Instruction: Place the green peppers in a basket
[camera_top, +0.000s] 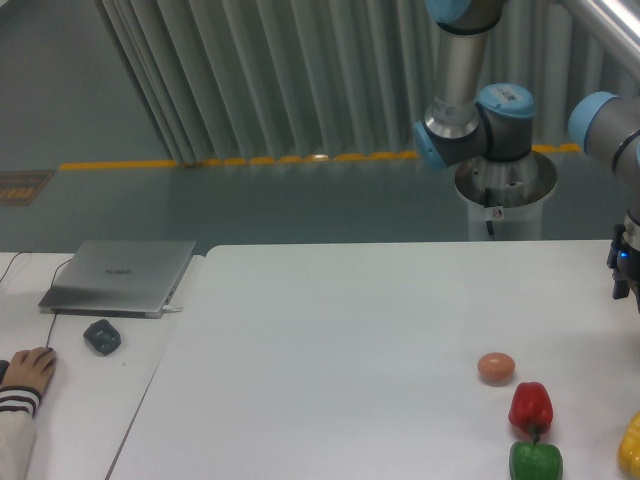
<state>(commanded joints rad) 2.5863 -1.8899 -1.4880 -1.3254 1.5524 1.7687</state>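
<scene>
The green pepper (535, 462) sits at the table's front edge, right of centre, cut off by the bottom of the frame. It is glossy and lobed and touches the red pepper (530, 405) just behind it. My gripper (623, 272) shows only as a dark part at the right edge, well behind and to the right of the peppers. Its fingers are cut off, so I cannot tell whether it is open or shut. No basket is in view.
A yellow pepper (631, 446) lies at the right edge. A small orange-pink round thing (496, 367) sits behind the red pepper. On the left side table are a closed laptop (120, 275), a dark mouse (102, 336) and a person's hand (30, 371).
</scene>
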